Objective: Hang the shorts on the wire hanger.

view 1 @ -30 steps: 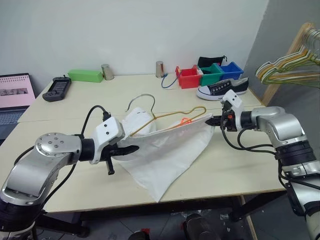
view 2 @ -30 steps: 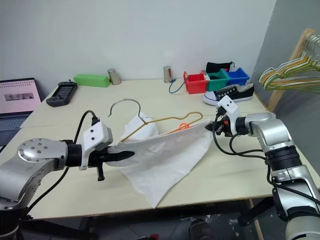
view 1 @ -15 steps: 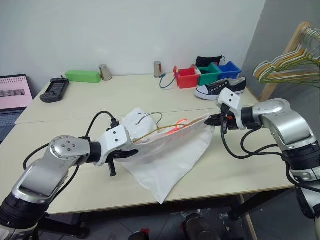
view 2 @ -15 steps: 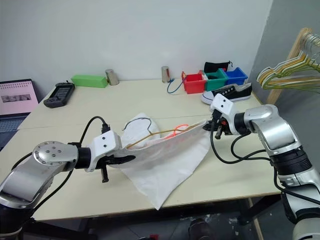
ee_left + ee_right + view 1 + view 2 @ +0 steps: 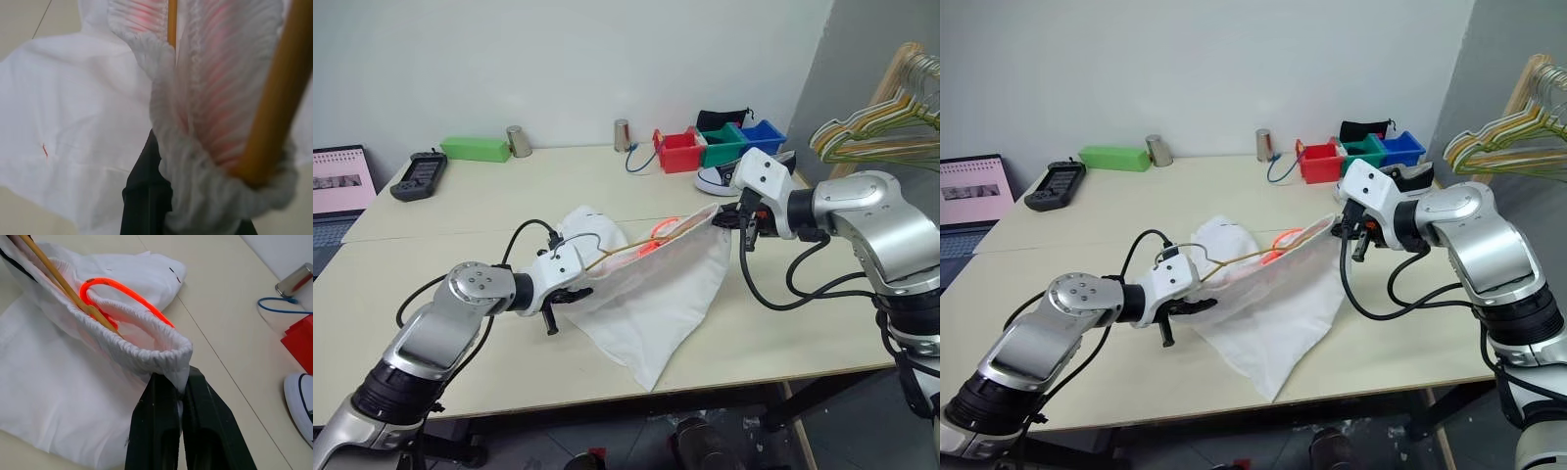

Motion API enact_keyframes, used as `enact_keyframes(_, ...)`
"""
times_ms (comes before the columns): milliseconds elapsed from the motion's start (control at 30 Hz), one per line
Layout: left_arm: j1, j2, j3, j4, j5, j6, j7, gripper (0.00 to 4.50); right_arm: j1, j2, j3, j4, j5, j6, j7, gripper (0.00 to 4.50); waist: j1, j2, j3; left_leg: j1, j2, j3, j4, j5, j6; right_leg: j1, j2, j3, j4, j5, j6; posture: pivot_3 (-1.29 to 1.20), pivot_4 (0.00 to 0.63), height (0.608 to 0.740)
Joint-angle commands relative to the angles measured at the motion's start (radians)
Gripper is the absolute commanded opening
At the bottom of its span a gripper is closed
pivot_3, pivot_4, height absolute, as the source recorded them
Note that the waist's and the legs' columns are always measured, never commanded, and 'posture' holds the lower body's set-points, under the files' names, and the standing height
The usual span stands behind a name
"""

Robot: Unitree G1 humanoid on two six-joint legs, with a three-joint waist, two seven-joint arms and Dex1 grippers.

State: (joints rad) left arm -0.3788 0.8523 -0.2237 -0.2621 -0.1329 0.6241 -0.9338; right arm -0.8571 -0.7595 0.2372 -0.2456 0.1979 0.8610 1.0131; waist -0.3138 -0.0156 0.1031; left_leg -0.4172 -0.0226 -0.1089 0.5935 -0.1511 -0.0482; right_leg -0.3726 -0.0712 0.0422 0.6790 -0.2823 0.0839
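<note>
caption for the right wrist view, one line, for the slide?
Right gripper shut on the waistband of white shorts, yellow wire hanger and orange drawstring inside.

White shorts [image 5: 651, 294] with an orange-red drawstring [image 5: 127, 296], a yellow-tan wire hanger [image 5: 63, 284], black end effector fingers [image 5: 161, 431], a pale beige desk [image 5: 460, 211], and red [image 5: 680, 150], green [image 5: 724, 145] and blue bins [image 5: 766, 135].

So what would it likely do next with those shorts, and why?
Probably ease the shorts lower over the hanger. Both grippers, left and right, are pinching the waistband stretched open, with the hanger's wire already inside it.
</note>
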Motion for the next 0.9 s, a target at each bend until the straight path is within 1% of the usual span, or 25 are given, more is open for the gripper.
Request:
enact_keyframes(33,-0.046,-0.016,0.015,-0.032,-0.001,-0.040,-0.007,0.00,-0.024,0.008,0.018,-0.065,0.013,-0.014,0.010,0.02,-0.006,0.000,0.000,0.000,0.000,0.000,0.000,0.000,0.000,0.000,0.000,0.000,0.000,0.000,0.000,-0.32,0.000,0.740)
enact_keyframes(300,0.001,0.027,0.059,-0.001,0.001,-0.073,-0.021,0.00,0.032,-0.104,0.001,0.098,-0.082,-0.148,0.011,0.02,-0.038,-0.001,-0.001,0.000,-0.001,0.000,0.000,0.000,0.000,0.000,-0.001,0.000,0.000,0.000,0.000,-0.34,0.000,0.740)
enact_keyframes(400,0.004,0.029,0.073,0.007,0.004,-0.083,-0.011,0.00,0.031,-0.114,-0.005,0.121,-0.089,-0.169,0.013,0.02,-0.053,-0.001,-0.001,0.000,0.000,0.001,0.000,0.000,0.000,0.000,-0.001,0.000,0.000,0.000,0.000,-0.34,0.002,0.740)
enact_keyframes(500,0.017,0.051,0.064,0.003,0.016,-0.078,-0.022,0.00,0.016,-0.116,-0.007,0.139,-0.091,-0.178,0.012,0.02,-0.075,-0.001,-0.001,0.000,0.000,0.000,0.000,0.000,0.000,0.000,-0.001,-0.001,0.001,0.000,0.000,-0.34,0.011,0.740)
enact_keyframes(667,0.019,0.061,0.031,-0.004,0.037,-0.065,-0.025,0.00,-0.019,-0.096,-0.010,0.099,-0.066,-0.139,0.014,0.02,-0.098,-0.001,-0.001,0.000,0.000,0.000,0.000,0.000,0.000,0.000,-0.001,-0.001,0.001,0.000,0.000,-0.35,0.017,0.740)
enact_keyframes(900,-0.018,0.060,-0.023,0.011,0.084,-0.040,-0.028,0.00,-0.066,-0.079,-0.011,0.000,-0.035,-0.059,0.020,0.02,-0.102,-0.001,-0.001,0.000,0.000,0.000,-0.001,0.000,0.000,0.000,-0.001,-0.001,0.001,-0.001,0.001,-0.36,0.025,0.740)
